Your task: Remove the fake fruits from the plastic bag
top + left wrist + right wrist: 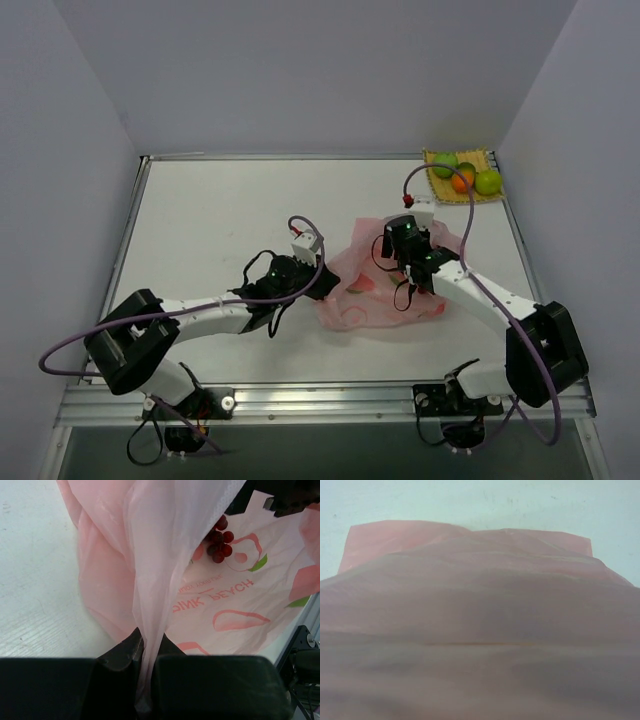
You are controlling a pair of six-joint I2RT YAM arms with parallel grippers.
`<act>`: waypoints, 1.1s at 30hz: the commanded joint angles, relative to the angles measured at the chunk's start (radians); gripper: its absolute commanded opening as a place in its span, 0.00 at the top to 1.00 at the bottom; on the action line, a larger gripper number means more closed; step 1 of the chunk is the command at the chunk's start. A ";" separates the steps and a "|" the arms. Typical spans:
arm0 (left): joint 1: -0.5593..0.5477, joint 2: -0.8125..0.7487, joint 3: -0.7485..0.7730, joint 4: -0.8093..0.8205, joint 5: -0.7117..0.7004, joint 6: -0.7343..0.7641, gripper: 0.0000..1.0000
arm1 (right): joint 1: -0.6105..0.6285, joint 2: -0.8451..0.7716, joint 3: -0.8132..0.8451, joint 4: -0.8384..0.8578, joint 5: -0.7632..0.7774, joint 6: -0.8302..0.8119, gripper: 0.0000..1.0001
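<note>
The pink plastic bag (372, 298) lies at the table's middle, printed with peaches. My left gripper (322, 290) is at its left edge, shut on a gathered fold of the bag (150, 630). Through the opening in the left wrist view a dark red grape bunch (220, 541) shows inside the bag. My right gripper (414, 272) reaches into the bag from the right; its fingers are hidden. In the right wrist view pink bag film (480, 620) fills most of the frame. Two green fruits (445, 162) and an orange (461, 181) lie on a yellow mat (435, 184).
The yellow mat with the fruits sits in the far right corner, close to the right wall and the table's raised rim (300, 156). Purple cables loop beside both arms.
</note>
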 commanded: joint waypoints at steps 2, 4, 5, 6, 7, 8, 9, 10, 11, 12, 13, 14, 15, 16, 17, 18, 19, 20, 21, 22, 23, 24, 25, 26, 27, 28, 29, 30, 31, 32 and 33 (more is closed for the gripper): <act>-0.017 0.015 0.057 0.068 0.011 -0.023 0.98 | -0.050 -0.029 -0.013 -0.025 -0.053 0.008 0.16; -0.022 0.018 0.059 0.069 0.000 -0.018 0.98 | -0.078 0.003 -0.001 -0.025 -0.079 0.002 0.16; -0.022 0.018 0.060 0.066 -0.002 -0.016 0.98 | -0.083 0.024 0.008 -0.028 -0.105 0.000 0.17; -0.022 0.019 0.062 0.066 -0.005 -0.015 0.98 | -0.089 0.047 0.032 -0.031 -0.116 -0.001 0.17; -0.022 0.019 0.060 0.065 -0.008 -0.015 0.98 | -0.093 0.086 0.042 -0.032 -0.118 -0.003 0.17; -0.023 0.019 0.062 0.062 -0.008 -0.015 0.98 | -0.101 0.101 0.048 -0.031 -0.121 -0.001 0.17; -0.023 0.019 0.062 0.062 -0.008 -0.013 0.98 | -0.115 0.118 0.063 -0.031 -0.130 0.000 0.17; -0.023 0.019 0.062 0.062 -0.008 -0.012 0.98 | -0.148 0.138 0.068 -0.031 -0.137 -0.001 0.17; -0.023 0.019 0.063 0.060 -0.006 -0.012 0.98 | -0.164 0.141 0.070 -0.031 -0.136 -0.003 0.16; -0.023 0.019 0.063 0.060 -0.006 -0.010 0.98 | -0.184 0.150 0.071 -0.031 -0.137 -0.001 0.16; -0.023 0.021 0.063 0.059 -0.006 -0.010 0.98 | -0.207 0.157 0.076 -0.032 -0.163 0.000 0.13; -0.023 0.021 0.065 0.057 -0.005 -0.009 0.98 | -0.254 0.164 0.076 -0.031 -0.205 0.000 0.12; -0.023 0.021 0.066 0.056 -0.006 -0.007 0.98 | -0.268 0.183 0.077 -0.031 -0.269 -0.003 0.12; -0.022 0.021 0.068 0.056 -0.006 -0.006 0.98 | -0.270 0.192 0.080 -0.032 -0.282 -0.004 0.11; -0.023 0.021 0.068 0.051 -0.006 -0.004 0.98 | -0.271 0.203 0.082 -0.031 -0.291 -0.004 0.11; -0.022 0.019 0.068 0.051 -0.009 -0.003 0.98 | -0.270 0.227 0.082 -0.032 -0.303 -0.004 0.11; -0.022 0.021 0.068 0.049 -0.011 -0.001 0.98 | -0.270 0.236 0.083 -0.032 -0.340 -0.006 0.11; -0.022 0.023 0.070 0.048 -0.011 -0.001 0.98 | -0.268 0.244 0.085 -0.031 -0.361 -0.007 0.12; -0.022 0.023 0.070 0.046 -0.013 0.002 0.98 | -0.262 0.255 0.082 -0.025 -0.383 -0.007 0.12; -0.022 0.026 0.071 0.045 -0.013 0.002 0.98 | -0.258 0.259 0.080 -0.012 -0.409 -0.004 0.13; -0.022 0.027 0.071 0.043 -0.016 0.002 0.98 | -0.256 0.262 0.074 -0.006 -0.417 -0.001 0.14; -0.022 0.030 0.071 0.043 -0.014 0.004 0.98 | -0.252 0.266 0.070 0.000 -0.427 0.003 0.14; -0.022 0.032 0.073 0.043 -0.016 0.004 0.98 | -0.250 0.267 0.063 0.017 -0.447 0.009 0.15; -0.022 0.033 0.073 0.043 -0.016 0.004 0.98 | -0.247 0.269 0.057 0.023 -0.450 0.014 0.16; -0.022 0.038 0.074 0.043 -0.016 0.004 0.98 | -0.247 0.264 0.047 0.029 -0.452 0.020 0.20; -0.022 0.039 0.074 0.043 -0.016 0.004 0.98 | -0.245 0.250 0.037 0.046 -0.447 0.026 0.35; -0.022 0.039 0.074 0.043 -0.016 0.004 0.98 | -0.245 0.232 0.025 0.063 -0.425 0.045 0.48; -0.022 0.039 0.074 0.043 -0.016 0.005 0.98 | -0.242 0.171 -0.010 0.081 -0.408 0.051 0.59; -0.022 0.038 0.073 0.042 -0.016 0.007 0.98 | -0.221 0.134 -0.024 0.113 -0.388 0.054 0.76; -0.022 0.038 0.071 0.042 -0.017 0.007 0.98 | -0.206 0.102 -0.035 0.120 -0.372 0.055 0.81; -0.022 0.035 0.070 0.040 -0.019 0.008 0.97 | -0.189 0.035 -0.045 0.120 -0.352 0.054 0.83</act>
